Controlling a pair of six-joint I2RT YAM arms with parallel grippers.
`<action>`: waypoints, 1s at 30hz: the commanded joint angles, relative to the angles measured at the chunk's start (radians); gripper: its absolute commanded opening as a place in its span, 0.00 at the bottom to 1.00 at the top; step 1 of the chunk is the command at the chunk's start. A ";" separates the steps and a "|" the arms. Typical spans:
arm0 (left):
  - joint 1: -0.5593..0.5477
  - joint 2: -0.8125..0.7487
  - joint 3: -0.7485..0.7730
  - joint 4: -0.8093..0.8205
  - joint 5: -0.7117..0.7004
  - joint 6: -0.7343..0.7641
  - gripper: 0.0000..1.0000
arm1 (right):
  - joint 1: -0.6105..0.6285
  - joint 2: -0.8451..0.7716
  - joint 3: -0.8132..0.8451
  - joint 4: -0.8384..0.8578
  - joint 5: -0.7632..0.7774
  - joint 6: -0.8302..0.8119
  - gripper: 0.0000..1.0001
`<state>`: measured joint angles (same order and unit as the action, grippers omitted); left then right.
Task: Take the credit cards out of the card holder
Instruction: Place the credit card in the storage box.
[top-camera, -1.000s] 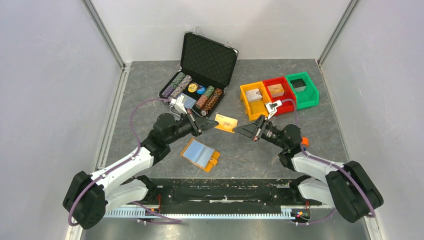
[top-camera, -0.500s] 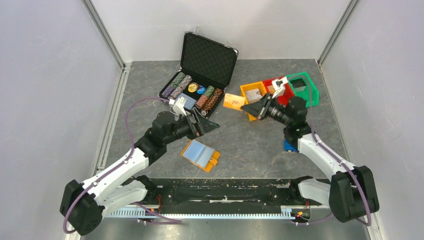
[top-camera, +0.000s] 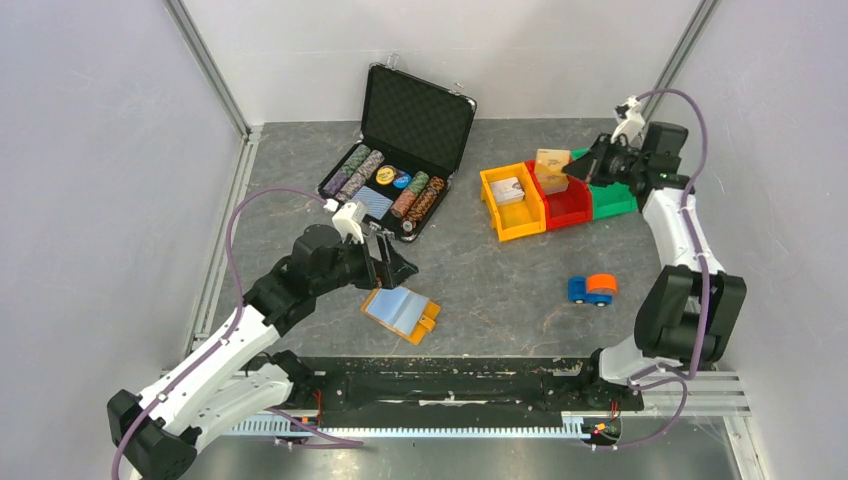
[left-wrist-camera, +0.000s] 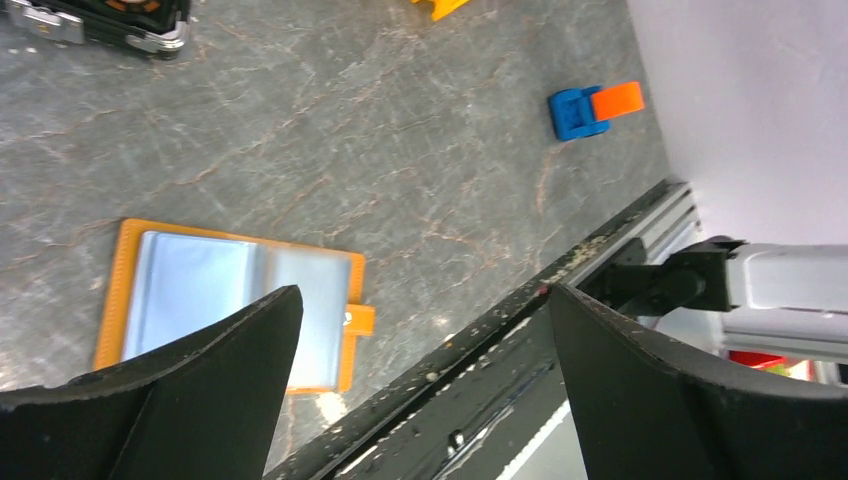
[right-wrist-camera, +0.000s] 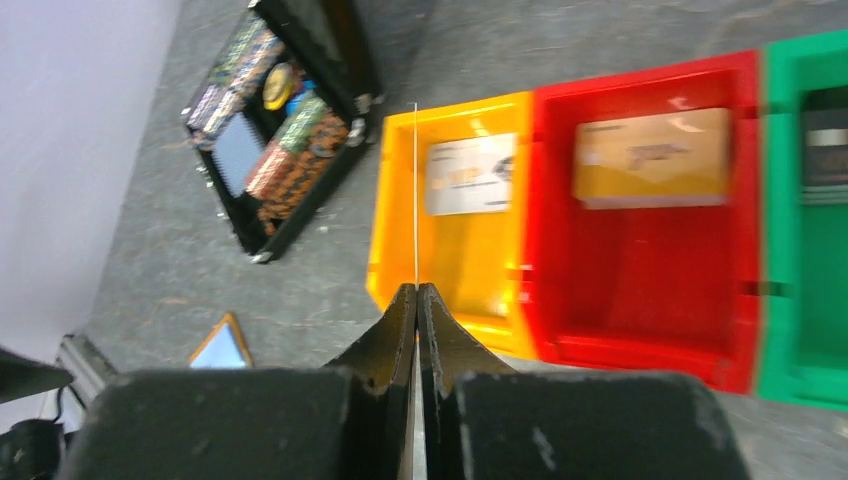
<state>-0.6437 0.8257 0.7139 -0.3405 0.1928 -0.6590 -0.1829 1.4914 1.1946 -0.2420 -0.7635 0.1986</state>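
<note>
The orange card holder lies unfolded on the table near the front, with its light blue pockets showing. My left gripper hovers high above its far edge, open and empty. In the left wrist view the card holder lies under the left finger. My right gripper is at the back right, shut on a tan printed credit card above the red bin. In the right wrist view this credit card is a thin edge-on line rising from the right gripper.
An open black chip case stands at the back. Orange, red and green bins sit in a row at the back right, each with a card inside. A blue and orange toy car rests right of centre. A black rail runs along the table's front edge.
My left gripper opened, let go of the tan card and drew back toward the card holder. My right gripper carried that card from the table's middle to above the red bin.
</note>
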 joint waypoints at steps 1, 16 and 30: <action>-0.004 -0.019 0.067 -0.119 -0.055 0.158 1.00 | -0.073 0.089 0.185 -0.220 -0.006 -0.169 0.00; -0.004 0.019 0.083 -0.112 -0.054 0.180 1.00 | -0.091 0.538 0.633 -0.609 0.057 -0.387 0.00; -0.004 0.085 0.101 -0.104 -0.054 0.186 1.00 | -0.077 0.698 0.750 -0.601 -0.011 -0.361 0.00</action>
<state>-0.6437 0.8909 0.7773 -0.4690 0.1551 -0.5255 -0.2703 2.1651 1.8942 -0.8513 -0.7280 -0.1619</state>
